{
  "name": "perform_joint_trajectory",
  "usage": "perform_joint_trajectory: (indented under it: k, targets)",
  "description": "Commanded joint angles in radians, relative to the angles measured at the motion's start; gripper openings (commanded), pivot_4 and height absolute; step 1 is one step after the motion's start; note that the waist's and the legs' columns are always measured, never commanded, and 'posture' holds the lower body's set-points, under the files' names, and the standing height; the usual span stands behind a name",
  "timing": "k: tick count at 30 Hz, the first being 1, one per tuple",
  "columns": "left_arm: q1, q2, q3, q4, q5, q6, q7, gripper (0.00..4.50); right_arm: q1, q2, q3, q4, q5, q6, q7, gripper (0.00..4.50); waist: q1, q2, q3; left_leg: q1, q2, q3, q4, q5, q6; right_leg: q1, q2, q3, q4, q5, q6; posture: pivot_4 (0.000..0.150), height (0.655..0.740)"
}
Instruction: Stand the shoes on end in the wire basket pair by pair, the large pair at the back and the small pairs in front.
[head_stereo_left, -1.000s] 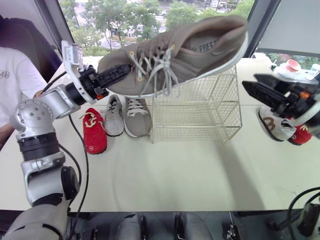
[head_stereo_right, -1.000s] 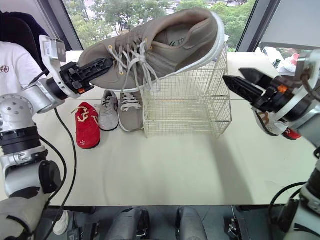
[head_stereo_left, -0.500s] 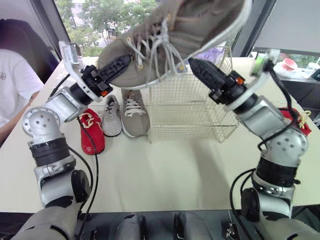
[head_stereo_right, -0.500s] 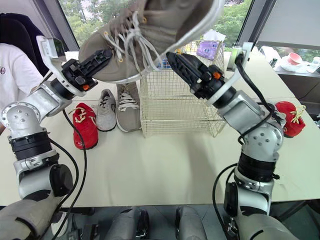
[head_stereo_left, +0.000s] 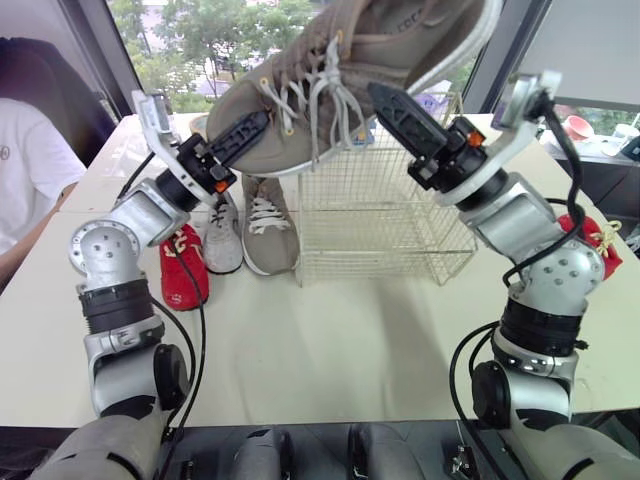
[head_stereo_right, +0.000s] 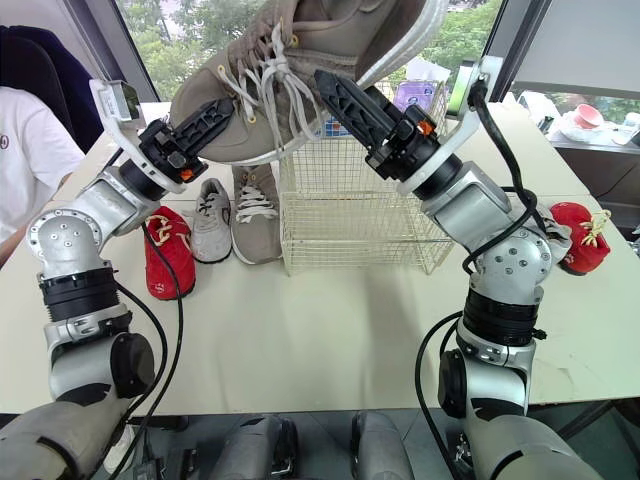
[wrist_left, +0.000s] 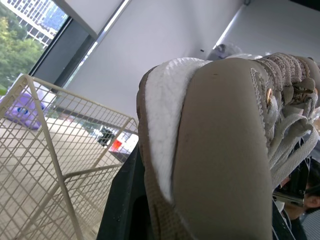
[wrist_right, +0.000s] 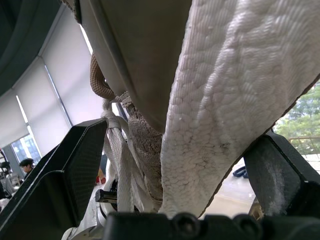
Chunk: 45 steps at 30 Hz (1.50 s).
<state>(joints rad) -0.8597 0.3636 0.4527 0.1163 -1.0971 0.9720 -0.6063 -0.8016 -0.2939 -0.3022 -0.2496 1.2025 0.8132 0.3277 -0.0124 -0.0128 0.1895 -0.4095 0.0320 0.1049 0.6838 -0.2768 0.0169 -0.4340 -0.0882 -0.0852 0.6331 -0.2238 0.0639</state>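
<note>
A large taupe shoe (head_stereo_left: 370, 40) with a white sole hangs high over the wire basket (head_stereo_left: 385, 220), heel tilted up. My left gripper (head_stereo_left: 240, 130) is shut on its toe; the left wrist view has that toe (wrist_left: 215, 150) close up. My right gripper (head_stereo_left: 395, 100) stands open at the shoe's middle, from below. In the right wrist view its fingers (wrist_right: 65, 170) straddle the white sole (wrist_right: 225, 100) with a gap on the lace side. On the table left of the basket lie the other large taupe shoe, a small grey shoe (head_stereo_left: 265, 230) and a red shoe (head_stereo_left: 182, 265).
Another red shoe (head_stereo_left: 590, 235) lies on the table to the right of the basket, behind my right arm. A person in a white shirt (head_stereo_left: 25, 170) sits at the far left. The cream table (head_stereo_left: 340, 340) stretches bare in front of the basket.
My right arm swung in from the right side and its open fingers now reach up around the shoe's sole. The left gripper tilted the shoe's heel higher.
</note>
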Motion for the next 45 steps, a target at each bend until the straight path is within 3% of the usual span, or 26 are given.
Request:
perform_joint_trajectory:
  k: [1,11,15,17,19,21,22,23,28,34,39,45]
  targets:
    - [0.008,-0.004,-0.024,-0.046,-0.004,-0.013,0.026,0.67,-0.070,0.001,-0.006,-0.044,0.057,-0.032,0.002,4.43,0.000,0.000,0.000,0.000,0.000,0.000,0.000,0.000,0.000,0.000,0.000,0.000,0.000,0.000,0.000,0.150,0.7400]
    - [0.075,-0.086,-0.069,-0.170,-0.100,0.013,0.105,0.67,-0.132,0.069,0.006,0.022,0.041,-0.087,-0.076,4.43,0.000,0.000,0.000,0.000,0.000,0.000,0.000,0.000,0.000,0.000,0.000,0.000,0.000,0.000,0.000,0.150,0.7400]
    - [0.082,-0.096,-0.065,-0.178,-0.108,-0.002,0.147,0.67,-0.139,0.070,0.016,0.023,0.045,-0.088,-0.071,3.20,0.001,0.000,0.000,0.000,0.000,0.000,0.000,-0.002,0.004,0.000,0.000,0.000,0.000,0.000,0.000,0.150,0.7400]
    - [0.085,-0.092,-0.067,-0.183,-0.113,-0.001,0.163,0.67,-0.146,0.064,0.017,0.024,0.049,-0.085,-0.070,2.26,0.000,0.000,0.000,0.000,0.000,0.000,0.000,-0.002,0.004,0.000,0.000,0.000,0.000,0.000,0.000,0.150,0.7400]
    - [0.090,-0.082,-0.074,-0.192,-0.108,0.001,0.173,0.67,-0.157,0.055,0.015,0.028,0.050,-0.082,-0.070,1.88,-0.001,0.000,0.000,0.000,0.000,0.000,0.000,-0.002,0.004,0.000,0.000,0.000,0.000,0.000,0.000,0.150,0.7400]
    - [0.095,-0.070,-0.080,-0.199,-0.105,0.002,0.181,0.67,-0.180,0.027,0.014,0.045,0.042,-0.069,-0.062,1.80,-0.001,0.000,0.000,0.000,0.000,0.000,0.000,-0.002,0.004,0.000,0.000,0.000,0.000,0.000,0.000,0.150,0.7400]
    - [0.095,-0.059,-0.078,-0.201,-0.109,0.006,0.179,1.67,-0.197,-0.001,0.016,0.059,0.032,-0.055,-0.052,1.80,-0.001,0.000,0.000,0.000,0.000,0.000,0.000,-0.002,0.004,0.000,0.000,0.000,0.000,0.000,0.000,0.150,0.7400]
    - [0.094,-0.046,-0.077,-0.204,-0.115,0.012,0.172,1.98,-0.215,-0.030,0.017,0.075,0.022,-0.041,-0.038,1.80,-0.001,0.001,0.000,0.000,0.000,0.000,0.000,-0.002,0.004,0.000,0.000,0.000,0.000,0.000,0.000,0.150,0.7400]
    - [0.104,0.069,-0.097,-0.207,-0.086,0.007,0.088,4.47,-0.337,-0.259,0.058,0.233,-0.100,0.001,0.174,1.80,0.000,0.001,0.001,0.000,0.000,0.000,-0.001,-0.003,0.005,-0.001,0.000,0.000,-0.001,0.000,0.000,0.150,0.7400]
    - [0.143,0.186,-0.104,-0.195,-0.037,-0.015,-0.014,4.47,-0.667,-0.507,0.254,0.740,-0.492,-0.235,0.629,1.80,-0.003,0.002,0.002,-0.001,0.000,0.002,-0.001,-0.005,0.008,-0.001,0.000,0.000,-0.004,0.000,0.000,0.150,0.7400]
    - [0.184,0.183,-0.111,-0.243,-0.027,-0.037,-0.020,4.47,-0.877,-0.505,0.348,1.161,-0.761,-0.525,0.824,1.80,-0.006,0.002,0.002,-0.002,0.000,0.003,-0.003,-0.004,0.007,-0.004,0.000,0.001,-0.004,0.000,0.000,0.150,0.7400]
    - [0.217,0.177,-0.107,-0.286,-0.034,-0.048,-0.004,4.47,-0.935,-0.478,0.363,1.404,-0.933,-0.705,0.943,1.80,-0.006,0.002,0.002,-0.003,0.000,0.004,-0.003,-0.001,0.001,-0.005,-0.001,0.002,-0.003,0.000,0.000,0.150,0.7400]
